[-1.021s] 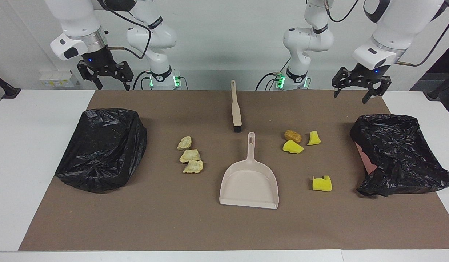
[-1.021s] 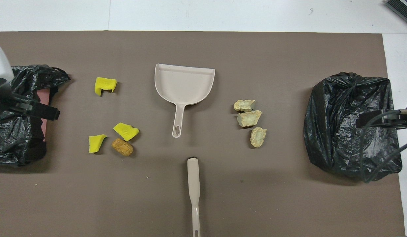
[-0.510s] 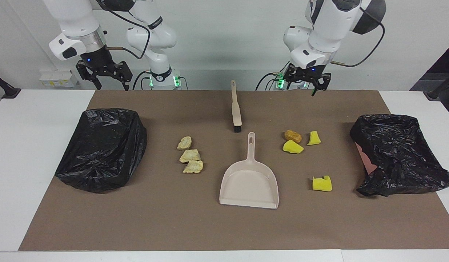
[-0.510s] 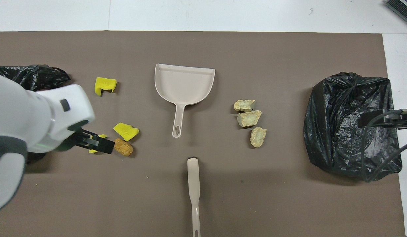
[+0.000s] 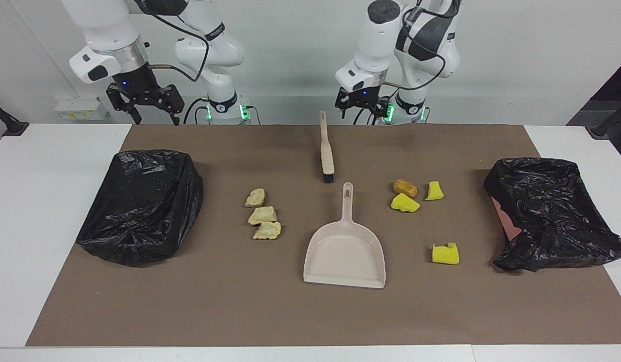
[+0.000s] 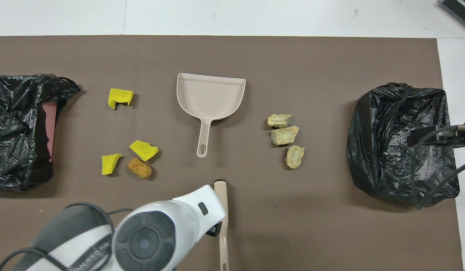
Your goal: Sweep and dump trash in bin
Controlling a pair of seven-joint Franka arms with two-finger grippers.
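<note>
Facing view: we saw our left gripper (image 5: 361,104), fingers apart and empty, swung in from the black-bagged bin (image 5: 551,211) to above the beige brush (image 5: 326,148).
Right gripper (image 5: 145,103): open, waiting.
Overhead view: trash (image 6: 128,156) lay unswept beside the beige plastic dustpan (image 6: 209,99); brush pickup seemed next.

In the overhead view the left arm's white wrist covers the left gripper (image 5: 359,103) and part of the brush (image 6: 221,222) handle, whose tip the lower edge crops. The right gripper (image 5: 145,103) shows there only partly, at the frame's edge.
</note>
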